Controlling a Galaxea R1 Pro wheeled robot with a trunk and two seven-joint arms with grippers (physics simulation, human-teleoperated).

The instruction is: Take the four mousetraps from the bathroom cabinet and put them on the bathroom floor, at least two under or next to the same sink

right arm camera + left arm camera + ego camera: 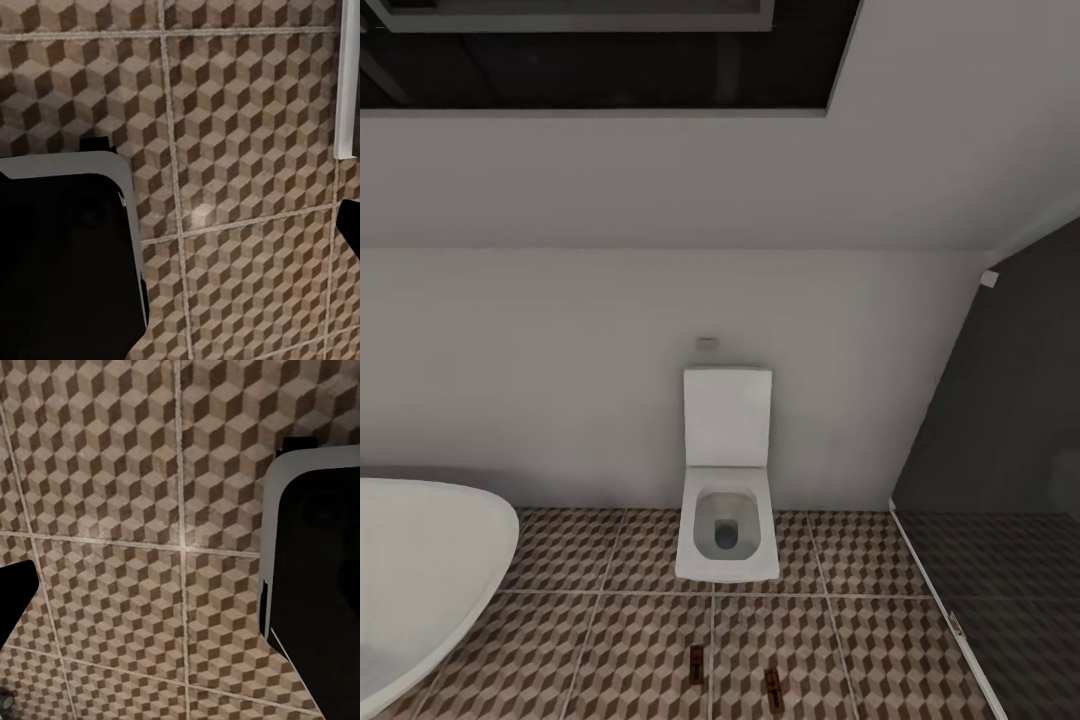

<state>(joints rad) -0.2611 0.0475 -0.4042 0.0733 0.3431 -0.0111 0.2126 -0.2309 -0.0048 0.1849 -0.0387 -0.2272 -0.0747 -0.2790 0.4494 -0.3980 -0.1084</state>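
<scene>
Two mousetraps lie flat on the cube-patterned bathroom floor [610,640] in front of the toilet, one [697,664] left of the other [772,684]. They are small dark brown boards with black bars. My left gripper [180,607] hangs over bare tiles, with one dark fingertip [15,600] at the frame edge and nothing between the fingers. My right gripper [180,232] is the same, its fingertip [351,229] at the frame edge over bare tiles. The cabinet and the sink are out of view.
A white square toilet [727,480] stands against the far wall. A white oval bathtub [420,570] fills the left. A glass-walled shower [1000,500] with a darker floor is at the right. A dark, grey-rimmed part of the robot [315,570] [67,255] shows in both wrist views.
</scene>
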